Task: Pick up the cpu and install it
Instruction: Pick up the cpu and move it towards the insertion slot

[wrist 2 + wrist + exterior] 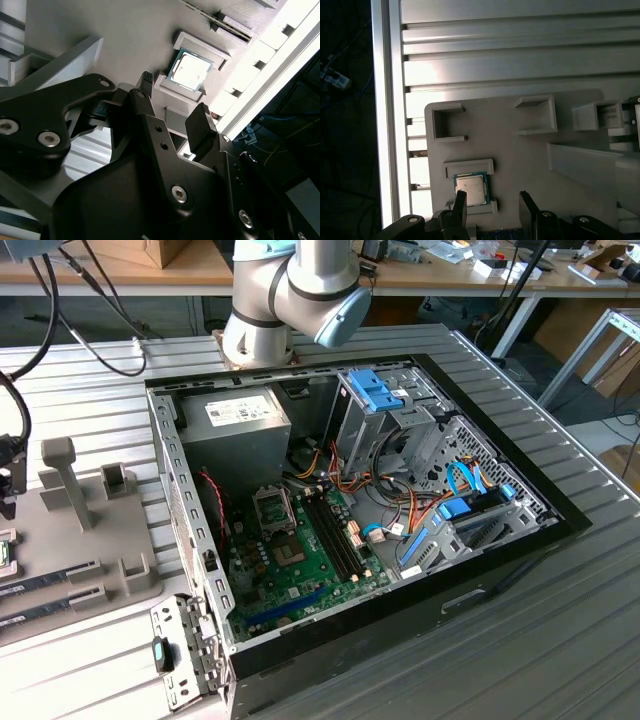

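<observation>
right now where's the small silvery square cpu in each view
exterior view: small silvery green-rimmed cpu, probably the cut-off sliver at the exterior view's left edge
first wrist view: cpu just beyond the black gripper
second wrist view: cpu beyond the gripper
shared landmark: pale grey fixture plate

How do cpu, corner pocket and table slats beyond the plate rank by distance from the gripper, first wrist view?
From the gripper:
1. cpu, just ahead on the plate.
2. corner pocket, farther across the plate.
3. table slats, past the plate's far edge.
</observation>
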Action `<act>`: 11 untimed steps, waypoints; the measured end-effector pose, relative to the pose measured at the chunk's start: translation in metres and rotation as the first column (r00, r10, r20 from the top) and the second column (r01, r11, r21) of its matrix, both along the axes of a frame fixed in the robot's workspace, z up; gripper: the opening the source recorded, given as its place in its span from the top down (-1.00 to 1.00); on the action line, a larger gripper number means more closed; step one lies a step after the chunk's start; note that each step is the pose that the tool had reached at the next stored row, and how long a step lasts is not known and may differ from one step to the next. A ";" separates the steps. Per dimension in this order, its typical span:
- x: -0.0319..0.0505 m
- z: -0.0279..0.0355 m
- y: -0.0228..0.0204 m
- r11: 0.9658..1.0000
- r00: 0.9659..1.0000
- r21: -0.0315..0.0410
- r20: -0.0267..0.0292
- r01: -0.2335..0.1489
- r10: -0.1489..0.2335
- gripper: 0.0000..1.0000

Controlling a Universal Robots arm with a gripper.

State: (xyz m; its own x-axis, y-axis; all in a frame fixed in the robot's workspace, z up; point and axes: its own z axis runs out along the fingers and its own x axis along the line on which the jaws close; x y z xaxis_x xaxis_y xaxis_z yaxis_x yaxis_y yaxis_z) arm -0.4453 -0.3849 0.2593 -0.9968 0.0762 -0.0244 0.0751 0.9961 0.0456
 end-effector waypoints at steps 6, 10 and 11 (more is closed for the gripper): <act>-0.0001 -0.0019 0.0000 1.000 1.000 0.000 0.000 0.000 0.000 -0.08; -0.0001 -0.0031 0.0000 1.000 1.000 0.000 0.000 0.000 0.000 -0.08; -0.0002 -0.0036 0.0000 1.000 1.000 0.000 0.000 0.000 0.000 -0.08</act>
State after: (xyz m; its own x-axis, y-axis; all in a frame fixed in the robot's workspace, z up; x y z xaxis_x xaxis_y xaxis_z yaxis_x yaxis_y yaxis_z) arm -0.4455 -0.3849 0.2557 -0.9968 0.0763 -0.0244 0.0751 0.9961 0.0456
